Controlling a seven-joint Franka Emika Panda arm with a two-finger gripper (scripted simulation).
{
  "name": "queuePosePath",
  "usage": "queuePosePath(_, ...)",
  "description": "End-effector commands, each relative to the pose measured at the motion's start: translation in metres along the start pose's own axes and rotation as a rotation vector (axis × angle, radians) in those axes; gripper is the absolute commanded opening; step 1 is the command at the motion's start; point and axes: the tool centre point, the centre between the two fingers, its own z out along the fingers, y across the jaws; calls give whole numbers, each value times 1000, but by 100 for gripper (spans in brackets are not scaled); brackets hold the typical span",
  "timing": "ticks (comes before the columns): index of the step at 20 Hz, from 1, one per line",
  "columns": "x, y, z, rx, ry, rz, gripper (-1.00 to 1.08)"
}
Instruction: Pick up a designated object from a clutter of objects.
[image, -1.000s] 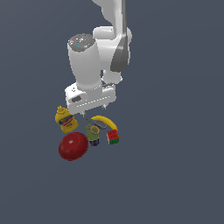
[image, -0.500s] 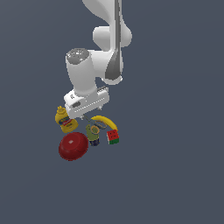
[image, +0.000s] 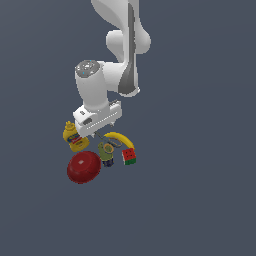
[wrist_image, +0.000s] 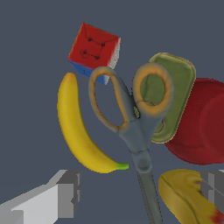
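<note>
The scissors (wrist_image: 139, 131) lie in the middle of the wrist view, with two orange-yellow ring handles and thin dark-grey blades. My gripper (wrist_image: 140, 191) is open, one finger (wrist_image: 59, 199) on each side of the blades, touching nothing. In the exterior view the white hand (image: 97, 120) hangs just above the clutter, and the scissors (image: 113, 143) show only partly between banana and can. Around them sit a yellow banana (wrist_image: 81, 131), a red-green-white cube (wrist_image: 94, 49), a greenish can (wrist_image: 177, 94), a red bowl (wrist_image: 201, 127) and a yellow mustard bottle (wrist_image: 188, 197).
In the exterior view the mustard bottle (image: 75, 137) stands close beside the hand on the exterior view's left. The red bowl (image: 83, 167), can (image: 106, 152), cube (image: 129, 156) and banana (image: 120, 138) crowd tightly below it on a dark grey floor.
The arm has come down toward the clutter, with the hand now lower and closer over the scissors. None of the objects has moved.
</note>
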Motion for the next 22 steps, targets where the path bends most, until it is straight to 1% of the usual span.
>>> queuePosePath(1, -1, 0, 1, 0, 1, -6, 100)
queuePosePath(6, 0, 0, 5, 0, 0, -3, 100)
queuePosePath(15, -1, -1, 41, 0, 1, -5, 100)
queuePosePath(21, -1, -1, 51, 0, 1, -6, 100)
queuePosePath(22, -1, -1, 51, 0, 1, -6, -100)
